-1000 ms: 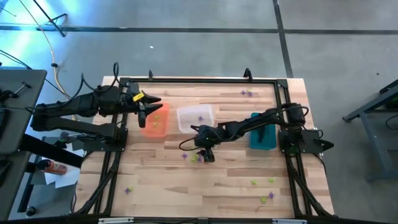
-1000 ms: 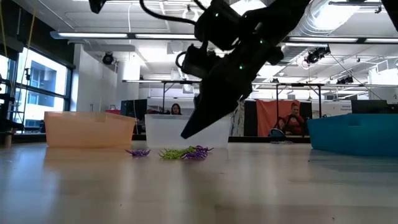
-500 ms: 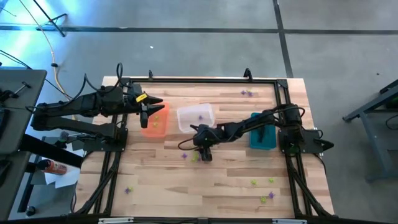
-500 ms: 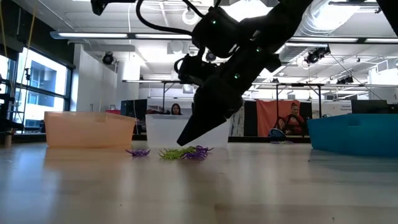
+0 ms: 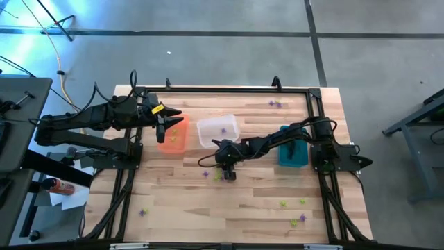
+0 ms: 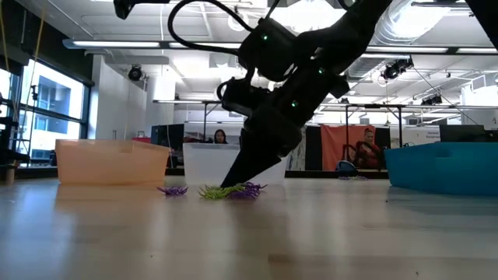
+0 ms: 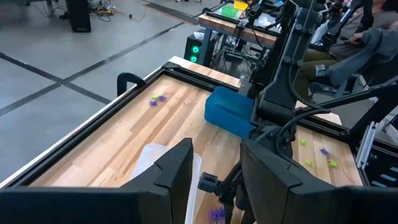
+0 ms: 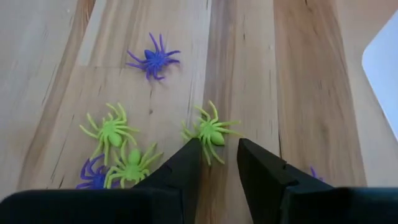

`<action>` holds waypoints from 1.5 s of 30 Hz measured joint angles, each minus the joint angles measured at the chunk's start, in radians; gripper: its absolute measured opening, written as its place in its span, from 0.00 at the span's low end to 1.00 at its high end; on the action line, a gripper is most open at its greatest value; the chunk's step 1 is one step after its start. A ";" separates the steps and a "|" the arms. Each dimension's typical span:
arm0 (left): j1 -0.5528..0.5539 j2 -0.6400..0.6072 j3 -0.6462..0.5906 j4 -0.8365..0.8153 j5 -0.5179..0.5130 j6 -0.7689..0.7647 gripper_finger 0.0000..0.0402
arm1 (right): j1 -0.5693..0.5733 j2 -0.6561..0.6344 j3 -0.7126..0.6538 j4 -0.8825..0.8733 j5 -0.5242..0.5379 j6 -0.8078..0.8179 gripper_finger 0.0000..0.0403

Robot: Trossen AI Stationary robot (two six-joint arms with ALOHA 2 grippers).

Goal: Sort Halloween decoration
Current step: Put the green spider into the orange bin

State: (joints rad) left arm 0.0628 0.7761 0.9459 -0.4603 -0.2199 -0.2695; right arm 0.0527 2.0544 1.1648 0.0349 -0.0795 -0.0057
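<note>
- High view: a wooden table (image 5: 236, 208) with a black frame. The left gripper (image 5: 161, 123) hangs over the orange bin (image 5: 173, 134) near the table's left side; whether it holds anything cannot be told from here. The right gripper (image 5: 226, 171) reaches low to the table just in front of the clear bin (image 5: 218, 130), beside a small clump of spiders (image 5: 216, 175). A teal bin (image 5: 293, 149) sits to the right. More toy spiders lie scattered well apart — a purple pair near the far edge (image 5: 277, 104), green ones toward the near right corner (image 5: 298, 221).
- Low view: the right arm comes down with its fingertips at the table, touching or just beside a little heap of green and purple spiders (image 6: 230, 190). One purple spider (image 6: 173, 190) lies apart on the left.
- Left wrist view: the left gripper's two dark fingers (image 7: 180, 177) stand part-way open with nothing visible between them.
- Right wrist view: the right gripper (image 8: 215, 155) has its fingers narrowly apart, its tips just beside a yellow-green spider (image 8: 210, 132) — not yet clamped on it. The trinkets are tiny soft-looking plastic spiders with thin splayed legs: two more green ones (image 8: 112, 132) close together, a purple one (image 8: 153, 59) apart.
</note>
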 joint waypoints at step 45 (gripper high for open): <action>-0.001 0.173 0.001 0.177 0.067 0.241 0.33 | -0.039 -0.589 -0.001 -0.206 0.299 -0.100 0.00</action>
State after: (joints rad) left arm 0.0620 0.9488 0.9466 -0.2836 -0.1534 -0.0282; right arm 0.0135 1.4656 1.1641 -0.1708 0.2192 -0.1061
